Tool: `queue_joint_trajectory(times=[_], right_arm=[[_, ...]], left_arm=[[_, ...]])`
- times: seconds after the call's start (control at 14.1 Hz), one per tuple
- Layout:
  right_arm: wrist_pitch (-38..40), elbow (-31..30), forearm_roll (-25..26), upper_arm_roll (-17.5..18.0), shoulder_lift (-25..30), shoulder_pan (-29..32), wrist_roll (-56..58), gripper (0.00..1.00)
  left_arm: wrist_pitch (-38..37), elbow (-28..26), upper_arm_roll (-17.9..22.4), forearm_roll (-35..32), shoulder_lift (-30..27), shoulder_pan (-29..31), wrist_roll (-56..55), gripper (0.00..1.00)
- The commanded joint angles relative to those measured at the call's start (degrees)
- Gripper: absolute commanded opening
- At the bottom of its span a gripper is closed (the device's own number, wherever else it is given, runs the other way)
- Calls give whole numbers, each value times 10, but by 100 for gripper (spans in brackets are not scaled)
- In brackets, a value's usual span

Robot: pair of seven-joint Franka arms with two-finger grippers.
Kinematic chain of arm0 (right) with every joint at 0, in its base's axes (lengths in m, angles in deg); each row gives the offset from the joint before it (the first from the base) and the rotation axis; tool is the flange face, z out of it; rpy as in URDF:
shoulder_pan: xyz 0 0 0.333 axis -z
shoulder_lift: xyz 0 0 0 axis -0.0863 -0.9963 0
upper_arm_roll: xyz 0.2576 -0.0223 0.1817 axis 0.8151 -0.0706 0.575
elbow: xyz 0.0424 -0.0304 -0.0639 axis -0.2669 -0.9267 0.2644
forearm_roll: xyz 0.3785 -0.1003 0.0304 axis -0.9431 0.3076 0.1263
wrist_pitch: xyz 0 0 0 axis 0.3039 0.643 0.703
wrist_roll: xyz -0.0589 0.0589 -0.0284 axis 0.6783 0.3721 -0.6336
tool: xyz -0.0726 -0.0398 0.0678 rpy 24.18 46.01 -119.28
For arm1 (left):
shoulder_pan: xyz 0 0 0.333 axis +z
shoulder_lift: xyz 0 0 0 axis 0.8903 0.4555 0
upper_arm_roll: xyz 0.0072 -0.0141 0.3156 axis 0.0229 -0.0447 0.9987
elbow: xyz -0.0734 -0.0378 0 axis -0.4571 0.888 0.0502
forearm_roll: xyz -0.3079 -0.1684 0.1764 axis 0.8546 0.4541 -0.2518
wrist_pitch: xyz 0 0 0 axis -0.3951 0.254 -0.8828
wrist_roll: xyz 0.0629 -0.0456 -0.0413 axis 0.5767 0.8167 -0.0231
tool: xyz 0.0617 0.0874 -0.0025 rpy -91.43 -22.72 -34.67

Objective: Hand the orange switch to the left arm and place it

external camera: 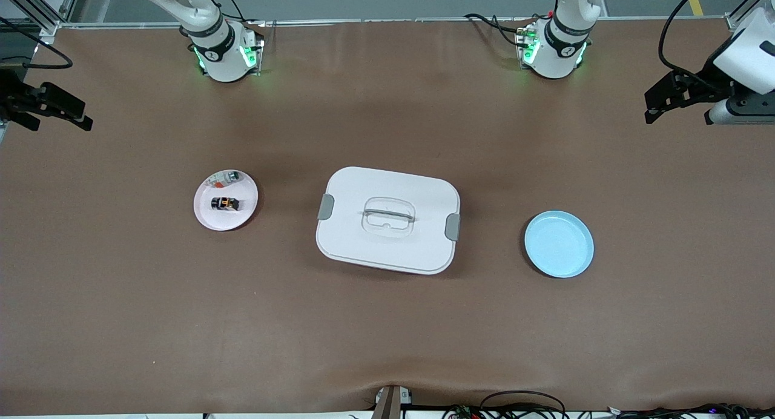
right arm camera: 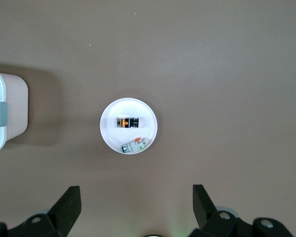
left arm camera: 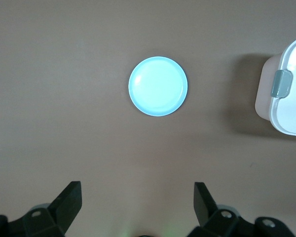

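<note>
Pink plate (external camera: pixel 206 216) sits toward the right arm's end of the table, approx. mid-depth. On it: the orange switch (external camera: pixel 224 203) near the plate's centre, plus a small silvery-clear part (external camera: pixel 225 178) w/ a red bit by the plate's rim on the robots' side. The two parts lie apart, not touching.

Box (external camera: pixel 387 220) at table centre, lid on, grey latches at both short ends.

Blue plate (external camera: pixel 559 244) toward the left arm's end, nothing on it.

Right gripper (right arm camera: pixel 137 207) is up over the table edge at the right arm's end, fingers spread wide, holding nothing; the switch is well apart from it.

Left gripper (left arm camera: pixel 137 205) is up at the other end edge, also wide open, nothing held.
</note>
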State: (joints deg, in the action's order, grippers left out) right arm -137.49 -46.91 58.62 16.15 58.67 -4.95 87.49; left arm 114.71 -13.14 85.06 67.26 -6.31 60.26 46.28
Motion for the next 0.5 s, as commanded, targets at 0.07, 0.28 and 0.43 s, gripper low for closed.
queue_joint_trajectory(times=[0.07, 0.28, 0.43], right_arm=[[4, 9, 2, 4, -38, 8, 0, 100], [5, 12, 3, 3, -61, 8, 1, 100], [6, 13, 4, 3, -78, 7, -1, 100]], left_arm=[[-11, 8, 0, -11, 1, -1, 2, 100], [-11, 8, -1, -11, 2, -1, 0, 100], [-11, 7, -3, -11, 1, -1, 0, 100]])
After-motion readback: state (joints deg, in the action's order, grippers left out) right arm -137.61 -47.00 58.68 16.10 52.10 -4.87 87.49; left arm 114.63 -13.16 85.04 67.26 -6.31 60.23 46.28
